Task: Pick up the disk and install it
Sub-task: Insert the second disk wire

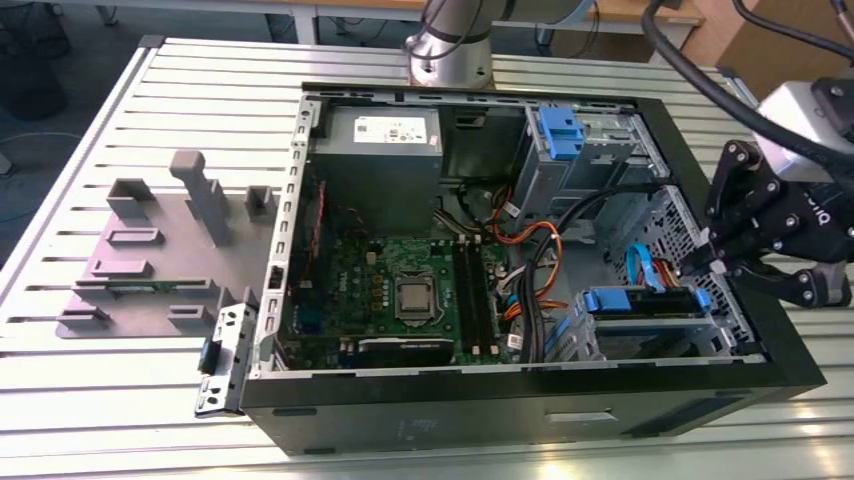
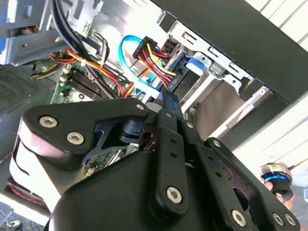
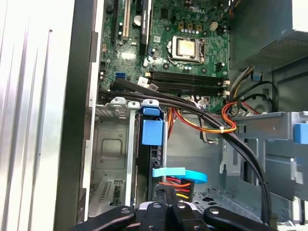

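First wrist view: the tool (image 3: 166, 209) points into the open case (image 3: 82, 120), and the disk (image 3: 153, 130) stands just ahead of its tip, edge-on in the drive cage (image 3: 113, 144), one blue rail facing the camera. A flat blue cable (image 3: 180, 173) and a red-and-yellow power lead (image 3: 175, 185) run to the disk's end nearest the tool, almost touching its tip. Beyond the disk lies the motherboard (image 3: 187, 48).

In the exterior view the tool (image 1: 697, 265) hangs over the case (image 1: 534, 385) wall on the exterior view's right. The disk (image 1: 641, 300) sits just below and inward of it, down inside the cage rather than out on the counter (image 1: 160, 100).

In the second wrist view the tool (image 2: 166, 98) looks clenched, with nothing seen between its tips, which end right at the plugs of the power lead (image 2: 154, 60) and the blue cable (image 2: 127, 45). The disk's blue rail (image 2: 195, 62) shows just past them.

As I judge it, pick-up and carry are done and the work stands at the close of the install: the disk is in its slot and not gripped. Whether it is pushed fully home, or the tool is pressing on it or on the plugs, I cannot tell.

Any further move here calls for small, straight travel along the slot. The cables crowd the tool's tip and could snag or be tugged loose, and the cage walls beside the disk leave little room to stray sideways.
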Controlling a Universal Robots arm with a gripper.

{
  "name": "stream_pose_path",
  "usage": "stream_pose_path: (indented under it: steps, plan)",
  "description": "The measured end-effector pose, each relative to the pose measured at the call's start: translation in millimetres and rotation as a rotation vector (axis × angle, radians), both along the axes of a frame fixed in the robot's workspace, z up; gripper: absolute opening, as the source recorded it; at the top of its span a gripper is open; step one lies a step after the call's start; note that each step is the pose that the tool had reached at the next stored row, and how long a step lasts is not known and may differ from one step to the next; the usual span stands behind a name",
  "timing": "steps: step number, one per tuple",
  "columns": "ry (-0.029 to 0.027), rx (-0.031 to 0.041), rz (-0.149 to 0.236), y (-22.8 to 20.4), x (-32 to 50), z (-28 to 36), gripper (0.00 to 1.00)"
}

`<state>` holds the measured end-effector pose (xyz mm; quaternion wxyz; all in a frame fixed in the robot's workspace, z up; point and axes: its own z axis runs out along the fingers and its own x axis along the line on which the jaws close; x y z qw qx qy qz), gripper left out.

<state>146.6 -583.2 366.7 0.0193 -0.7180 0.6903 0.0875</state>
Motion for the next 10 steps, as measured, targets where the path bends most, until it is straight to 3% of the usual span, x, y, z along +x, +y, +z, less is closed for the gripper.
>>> stream_pose_path:
  steps: [4,10]
  plan:
    - [0.0000,0.0001,0.000,0.0,0.0,6.0,0.11]
    - [0.0000,0.0000,0.000,0.0,0.0,6.6,0.11]
